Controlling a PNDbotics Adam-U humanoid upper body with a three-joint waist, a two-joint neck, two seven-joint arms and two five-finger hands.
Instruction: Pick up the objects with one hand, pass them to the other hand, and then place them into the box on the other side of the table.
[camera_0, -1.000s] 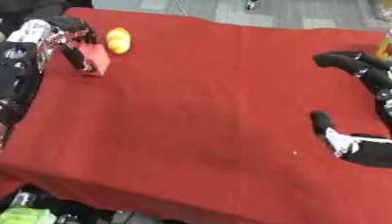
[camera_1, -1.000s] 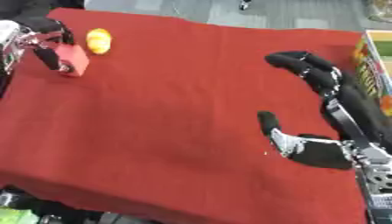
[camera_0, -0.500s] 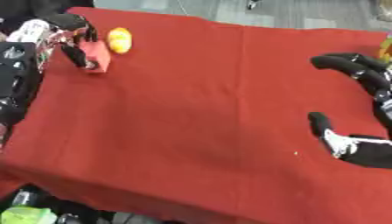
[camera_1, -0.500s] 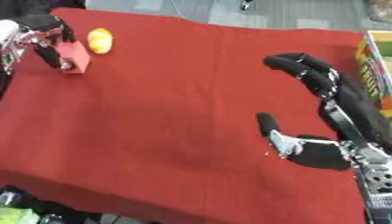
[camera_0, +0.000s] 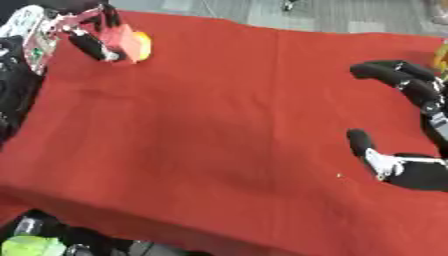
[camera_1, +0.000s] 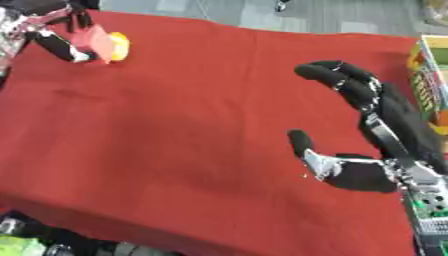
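- Red cloth covers the table (camera_0: 219, 130); its middle is the sensible place for the handover.
- Right hand (camera_1: 350, 170) waits at right of frame, fingers spread and arched, holding nothing; it should turn palm toward the left.
- Left hand (camera_0: 83, 35), upper left, pinches the pink block (camera_0: 118, 42), which hides part of a yellow object (camera_0: 142, 44); carry the block level.
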